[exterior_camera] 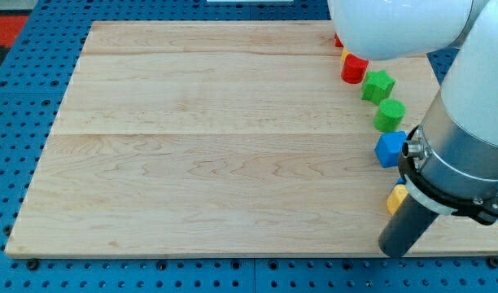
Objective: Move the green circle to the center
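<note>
Presently my tip (393, 249) sits below the green circle (389, 115)

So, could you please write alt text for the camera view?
My tip rests near the wooden board's bottom-right edge, beside a yellow block. Above it, a blue cube, green circle, green star and red block line the view's right.

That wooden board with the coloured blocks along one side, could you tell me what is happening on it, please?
A robot arm is holding its rod still over the wooden board. My tip sits near the view's bottom right, just below a yellow block and the blue cube. The green circle lies above the cube, at the right edge beside a green star and a red block, not yet moved to the center.
</note>
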